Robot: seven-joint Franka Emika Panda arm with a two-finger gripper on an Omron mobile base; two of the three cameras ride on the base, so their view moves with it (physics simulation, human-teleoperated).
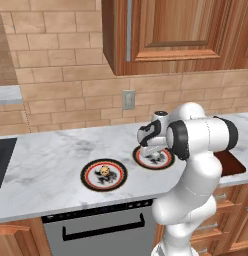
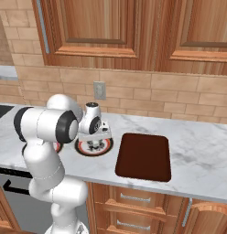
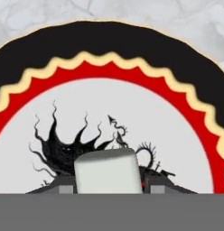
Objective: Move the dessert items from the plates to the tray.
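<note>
My gripper (image 3: 108, 188) is down on the right plate (image 3: 109, 40), a round one with a black rim, red ring and white patterned centre. Its two fingertips (image 3: 65, 188) press against the sides of the white cube-like dessert lump (image 3: 108, 170). From the base, the hand (image 1: 155, 150) (image 2: 93, 139) covers the middle of this plate (image 1: 168, 161) (image 2: 106, 146). The tan cookie (image 1: 103, 171) lies on the left plate (image 1: 86, 176). The dark reddish-brown tray (image 2: 143, 156) (image 1: 232, 163) lies flat on the counter to the right of the plates.
Wooden cabinets (image 2: 92, 27) hang over the marble counter (image 1: 46, 160). A wall outlet (image 1: 128, 99) is on the brick backsplash. A dark cooktop edge (image 1: 2, 160) is at far left. My own arm (image 1: 196, 165) stands between the plates and the tray.
</note>
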